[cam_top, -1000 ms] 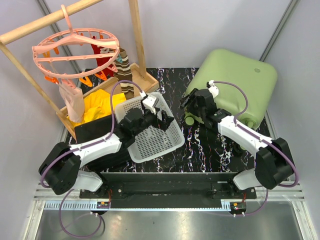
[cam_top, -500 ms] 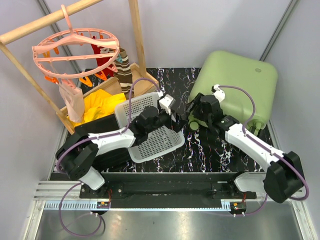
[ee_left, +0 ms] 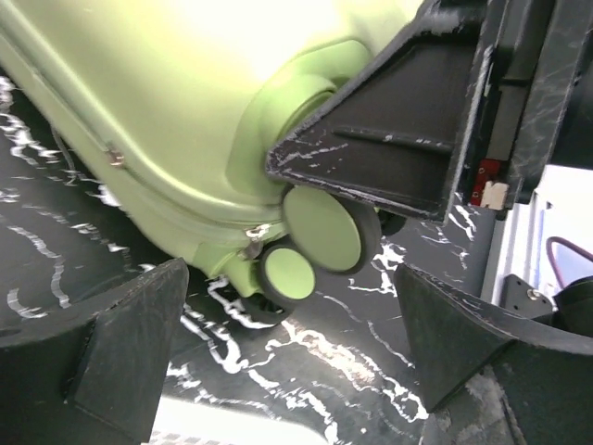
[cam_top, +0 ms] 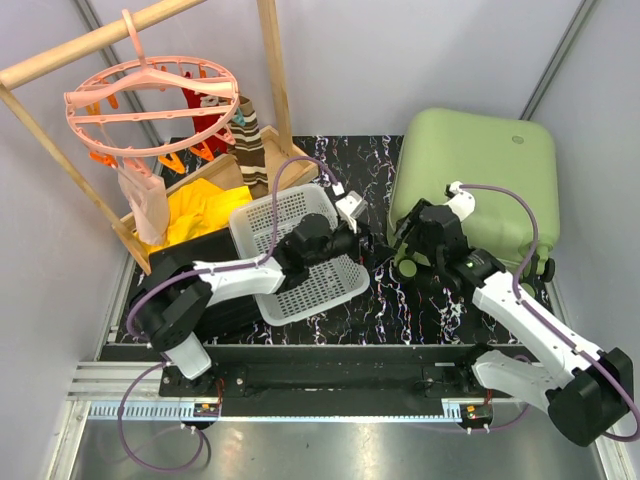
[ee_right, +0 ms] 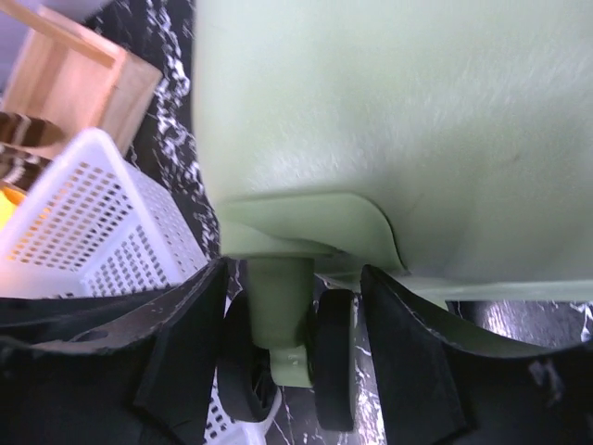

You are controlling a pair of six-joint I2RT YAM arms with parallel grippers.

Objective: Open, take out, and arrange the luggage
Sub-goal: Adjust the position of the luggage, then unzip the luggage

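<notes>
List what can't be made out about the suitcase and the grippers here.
- Inside of the luggage: its closed shell hides it in every view.
- Grip of the right gripper: the right wrist view shows fingers straddling the caster wheel; contact is lost in shadow.
- Caster mount, left wrist view: a finger of the right gripper covers it.
- Black case, top view: the left arm and white basket cover most of it.

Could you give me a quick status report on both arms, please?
Left gripper open, empty. Right gripper shut on luggage at its corner wheel. Shell closed. White basket close alongside.
</notes>
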